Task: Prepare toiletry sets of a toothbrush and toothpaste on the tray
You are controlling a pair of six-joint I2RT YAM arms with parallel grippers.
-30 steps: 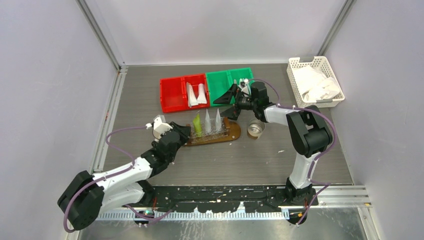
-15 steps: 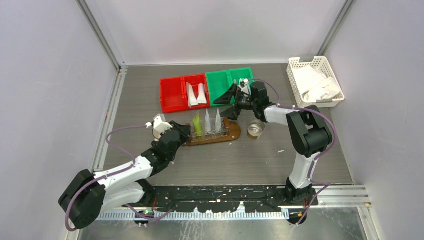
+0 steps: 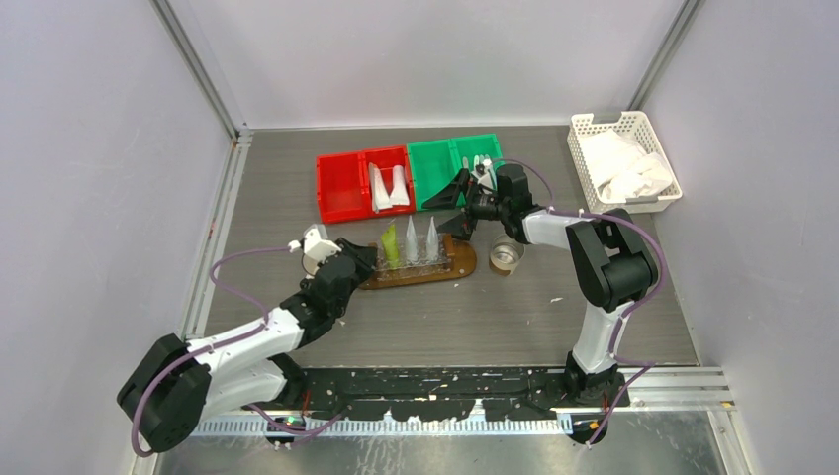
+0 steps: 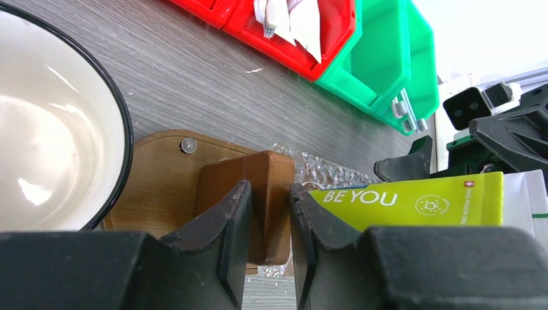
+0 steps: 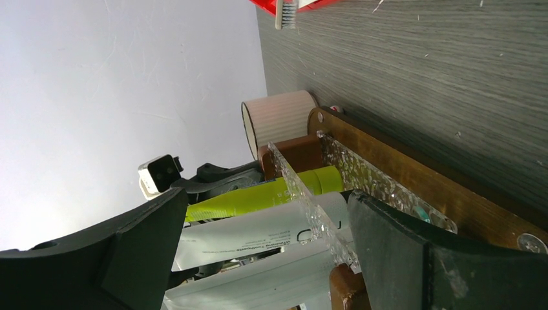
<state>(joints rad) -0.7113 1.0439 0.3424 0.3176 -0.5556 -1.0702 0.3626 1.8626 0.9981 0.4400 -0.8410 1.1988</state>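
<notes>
top external: the wooden tray lies mid-worktop. its clear holder carries a yellow-green tube and two whitish tubes, upright side by side. the left gripper sits at the tray's left end. the right gripper, spread wide, hangs between the tray and the green bin. two spare tubes lie in the red bin, and a metal cup stands just right of the tray.

left wrist: the fingers stand a narrow gap apart with the tray's end block in that gap; whether they pinch it i cannot tell. a white cup sits just beside the tray's end. silvery toothbrushes lie in the green bin.

right wrist: the fingers are far apart, holding nothing. between them show the holder and the three tubes.
</notes>
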